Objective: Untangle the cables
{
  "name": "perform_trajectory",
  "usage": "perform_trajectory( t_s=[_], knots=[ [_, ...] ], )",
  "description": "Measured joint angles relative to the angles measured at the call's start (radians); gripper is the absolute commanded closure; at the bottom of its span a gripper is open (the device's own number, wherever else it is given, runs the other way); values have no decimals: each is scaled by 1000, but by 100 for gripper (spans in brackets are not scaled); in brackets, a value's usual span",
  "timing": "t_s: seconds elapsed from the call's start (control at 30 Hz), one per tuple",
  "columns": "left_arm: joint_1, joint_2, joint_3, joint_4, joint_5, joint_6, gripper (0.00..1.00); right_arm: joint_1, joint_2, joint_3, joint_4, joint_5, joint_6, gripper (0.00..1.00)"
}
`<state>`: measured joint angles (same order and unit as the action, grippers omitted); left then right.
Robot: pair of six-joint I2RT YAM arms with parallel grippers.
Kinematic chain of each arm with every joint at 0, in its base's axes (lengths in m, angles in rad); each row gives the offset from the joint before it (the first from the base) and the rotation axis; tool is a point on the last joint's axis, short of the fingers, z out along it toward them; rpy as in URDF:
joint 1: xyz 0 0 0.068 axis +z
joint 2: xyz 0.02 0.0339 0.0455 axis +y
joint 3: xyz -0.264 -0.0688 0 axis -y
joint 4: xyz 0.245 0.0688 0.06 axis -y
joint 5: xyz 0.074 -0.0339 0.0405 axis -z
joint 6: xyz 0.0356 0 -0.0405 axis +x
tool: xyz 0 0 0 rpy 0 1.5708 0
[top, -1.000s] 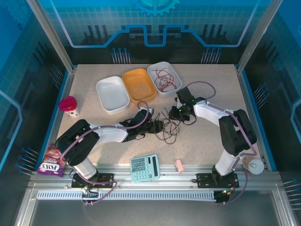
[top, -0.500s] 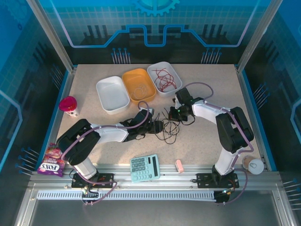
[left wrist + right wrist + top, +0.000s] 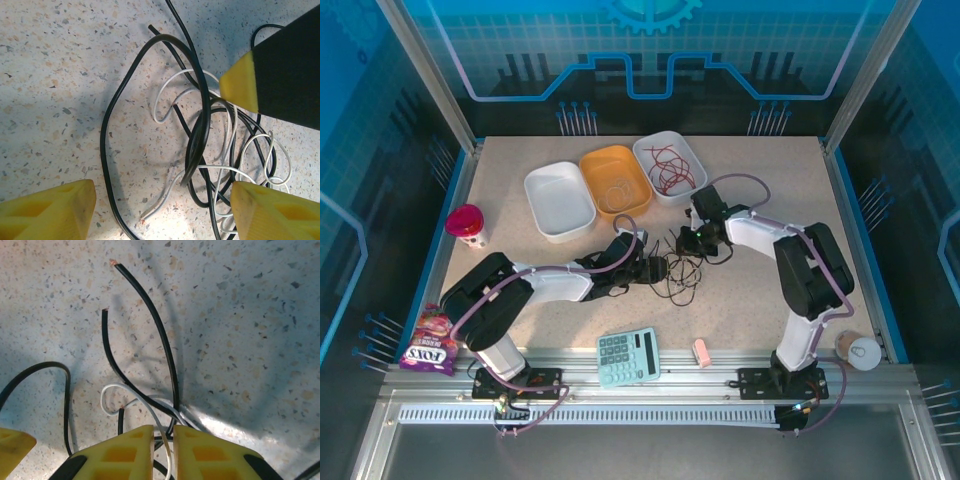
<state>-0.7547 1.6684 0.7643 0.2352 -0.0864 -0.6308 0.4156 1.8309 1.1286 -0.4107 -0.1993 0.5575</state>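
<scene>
A tangle of black and whitish cables (image 3: 680,272) lies mid-table. In the left wrist view, black loops (image 3: 200,100) and thin white wire (image 3: 170,97) sit between my left gripper's fingers. The left gripper (image 3: 655,268) (image 3: 162,210) is open wide and low over the tangle's left side, holding nothing. My right gripper (image 3: 688,240) (image 3: 163,440) is at the tangle's upper edge. Its jaws stand a narrow slot apart, with a white cable (image 3: 150,412) and a black one (image 3: 172,385) running into the slot. Two black cable ends (image 3: 112,340) lie free ahead of it.
Three trays stand at the back: a white one (image 3: 542,215), an orange one (image 3: 592,165) and a white one (image 3: 642,150) with red cables (image 3: 668,170). A calculator (image 3: 628,357) and a pink eraser (image 3: 702,351) lie near the front edge. A red cup (image 3: 467,224) and a candy bag (image 3: 430,345) are at the left.
The right gripper has shifted slightly left toward the tangle and its jaws have narrowed round the wires. The left arm has not moved.
</scene>
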Motion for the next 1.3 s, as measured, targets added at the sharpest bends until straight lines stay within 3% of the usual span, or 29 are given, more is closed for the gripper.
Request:
perform_trajectory(
  t_s=[0.3,0.47,0.63,0.87,1.3],
  knots=[
    [0,0,0,-2,0,0,26,9,30,34,-26,11,-10,94],
    [0,-3,0,-23,-8,-5,16,25,0,37,-69,61,-22,98],
    [0,-47,0,-64,-24,-28,1,68,-139,45,-128,149,-49,98],
    [0,-176,-10,-73,-42,-25,1,124,-348,94,-170,249,-96,97],
    [0,-406,-146,-37,-105,-26,1,174,-545,270,-228,358,-208,95]
  ],
)
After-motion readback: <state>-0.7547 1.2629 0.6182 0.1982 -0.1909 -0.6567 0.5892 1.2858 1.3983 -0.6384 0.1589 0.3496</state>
